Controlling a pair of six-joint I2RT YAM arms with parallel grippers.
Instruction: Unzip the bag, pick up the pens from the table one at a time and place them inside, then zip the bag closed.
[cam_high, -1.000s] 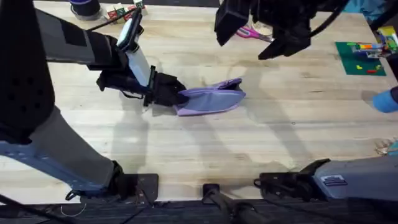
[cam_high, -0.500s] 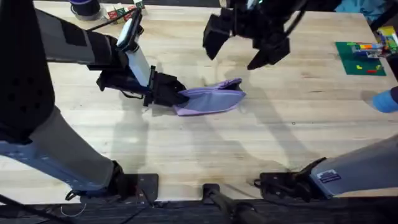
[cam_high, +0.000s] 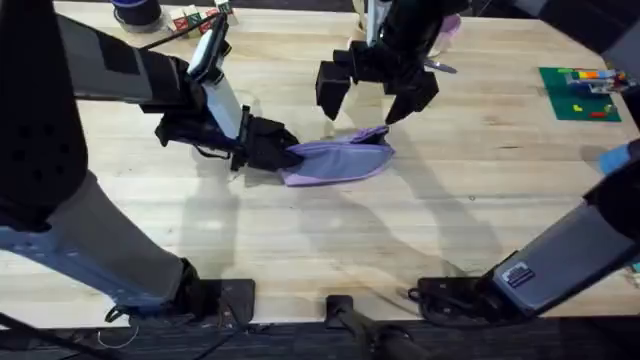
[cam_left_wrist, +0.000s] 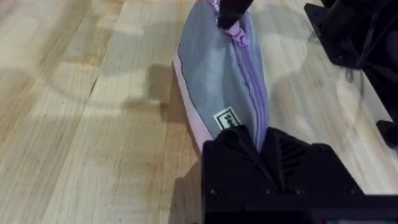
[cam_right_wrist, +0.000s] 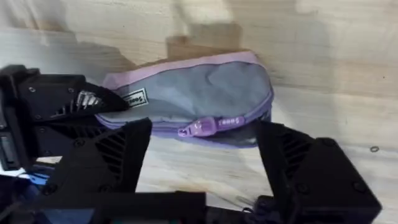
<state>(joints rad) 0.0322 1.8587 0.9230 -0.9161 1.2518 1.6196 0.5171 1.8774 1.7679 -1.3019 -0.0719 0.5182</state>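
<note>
Lavender pencil pouch (cam_high: 338, 160) lying on its side near the centre of the pale wooden counter (cam_high: 300, 240), its grey side panel up and its zipper closed along the length seen from the left wrist view. Left hand (cam_high: 283, 155) clamped on the pouch's end at the 9 o'clock side, fingers (cam_left_wrist: 236, 152) narrow and pinching the fabric beside a small white label (cam_left_wrist: 227, 119). Right hand (cam_high: 372, 98) held above the counter at 12 o'clock of the pouch, its black fingers (cam_right_wrist: 112, 155) spread wide, gripping nothing; the purple zipper pull (cam_right_wrist: 205, 127) lies between them in the right wrist view. Scissors (cam_high: 440, 66) with pink handles lie at 1 o'clock of the pouch, partly hidden behind the right arm. A small green mat (cam_high: 578, 94) sits at 2 o'clock, near the counter's edge.
</note>
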